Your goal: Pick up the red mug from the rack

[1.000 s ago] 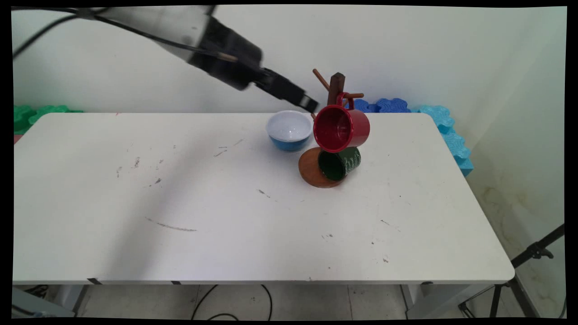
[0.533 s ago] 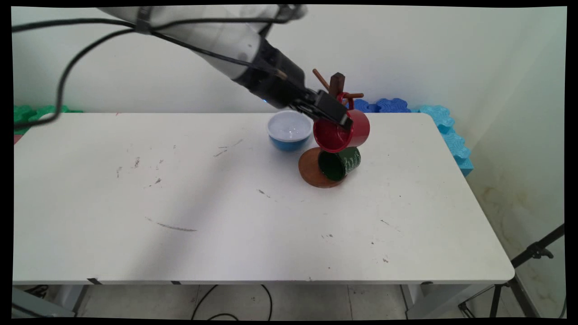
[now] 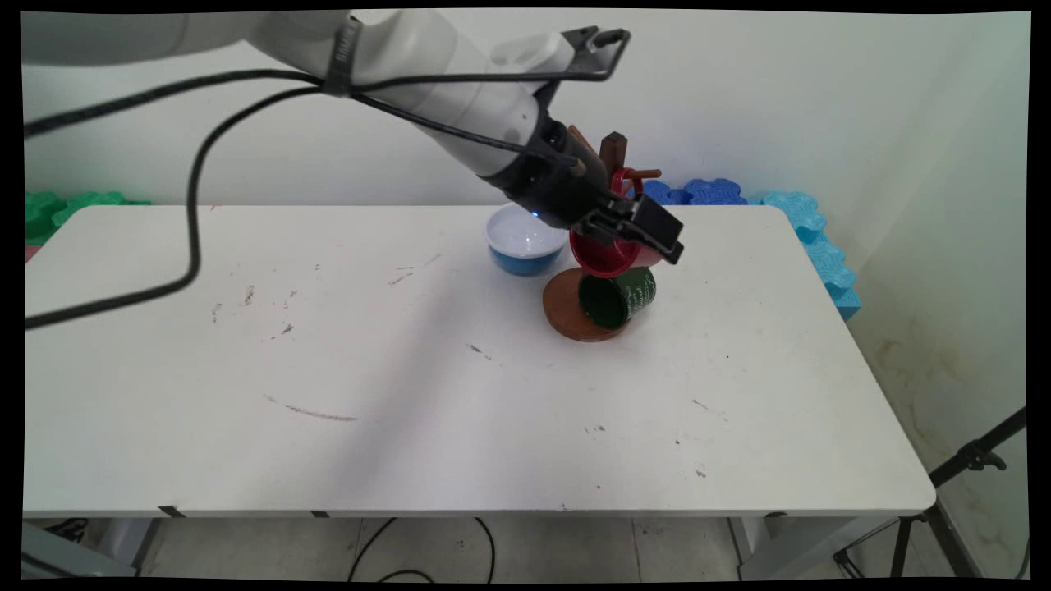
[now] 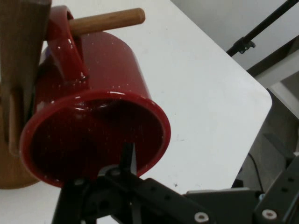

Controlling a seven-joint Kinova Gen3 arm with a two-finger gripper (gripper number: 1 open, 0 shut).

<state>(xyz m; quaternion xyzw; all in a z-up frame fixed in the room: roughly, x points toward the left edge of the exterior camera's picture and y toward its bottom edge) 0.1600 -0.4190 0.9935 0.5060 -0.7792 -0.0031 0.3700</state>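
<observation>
Hanging by its handle from a wooden peg right of frame centre, the glossy red enamel mug [image 3: 612,254] sits at the black two-finger gripper [image 3: 649,238], whose fingers are open.

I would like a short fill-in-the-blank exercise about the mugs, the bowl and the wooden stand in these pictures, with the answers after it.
1. The red mug hangs by its handle on a wooden ____ of the mug tree.
2. The mug below it, over the round base, is dark ____.
3. The bowl left of the stand is white inside and ____ outside.
4. The claw is closest to the ____ mug.

Answers: peg; green; blue; red
</observation>
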